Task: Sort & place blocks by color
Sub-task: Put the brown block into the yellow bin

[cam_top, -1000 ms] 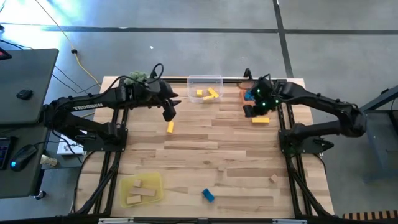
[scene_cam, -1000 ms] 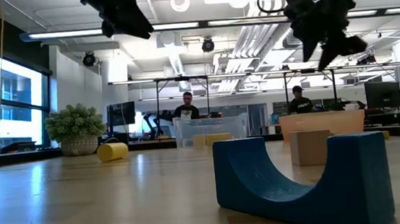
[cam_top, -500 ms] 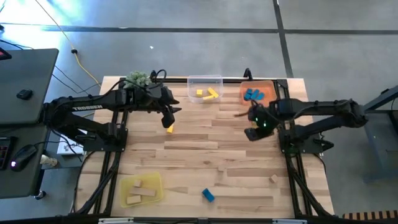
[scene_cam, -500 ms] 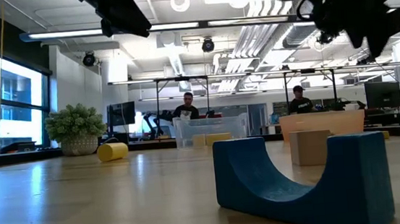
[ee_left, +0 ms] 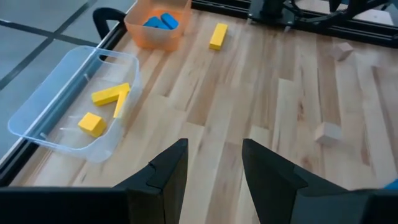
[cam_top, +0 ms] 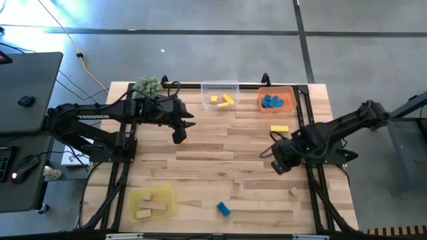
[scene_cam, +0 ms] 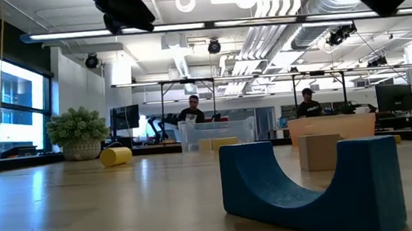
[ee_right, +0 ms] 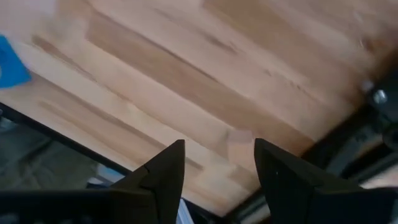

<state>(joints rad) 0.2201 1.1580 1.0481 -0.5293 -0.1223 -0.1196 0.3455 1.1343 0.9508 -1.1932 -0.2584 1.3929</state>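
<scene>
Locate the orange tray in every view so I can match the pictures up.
High view: the orange tray is at the table's far edge, right of centre.
Low view: in the distance, right of centre.
Left wrist view: near the top, left of centre.
Right wrist view: not in it.
Shared landmark: the clear tray beside it, also in the low and left wrist views.

Wooden table (cam_top: pixel 220 167); three trays, plant (cam_top: pixel 148 85), scattered blocks (cam_top: pixel 223 209) on it
</scene>
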